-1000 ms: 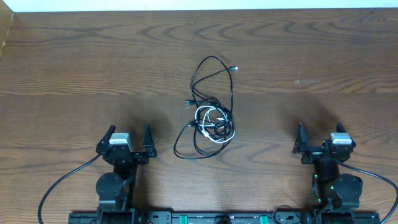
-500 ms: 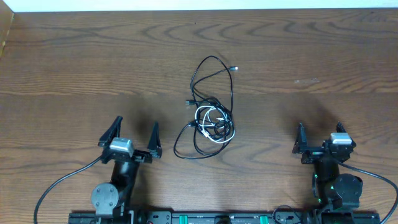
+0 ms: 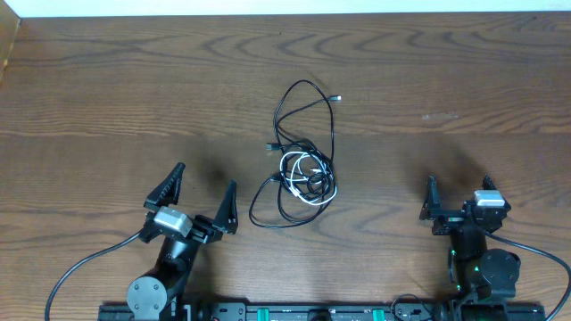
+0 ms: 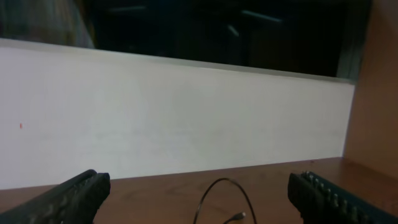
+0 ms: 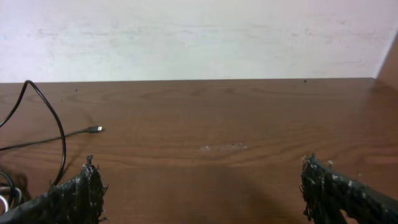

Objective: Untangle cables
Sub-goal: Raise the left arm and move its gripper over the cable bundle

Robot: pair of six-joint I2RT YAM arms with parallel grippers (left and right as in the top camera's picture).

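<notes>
On the left I am seeing the left gripper (image 3: 206,176) pointing at a slant toward the middle, its jaws standing spread wide, gripping nothing. The cables (image 3: 303,176), black ones and one white, are lying tangled at the table (image 3: 89,107) centre, apart from both grippers. The right gripper (image 3: 459,181) is standing with jaws spread too, empty.

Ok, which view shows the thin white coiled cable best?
Overhead: the white cable lies in full view, coiled among black cords. Right wrist catches only a whitish sliver at its left edge; left wrist shows none.
</notes>
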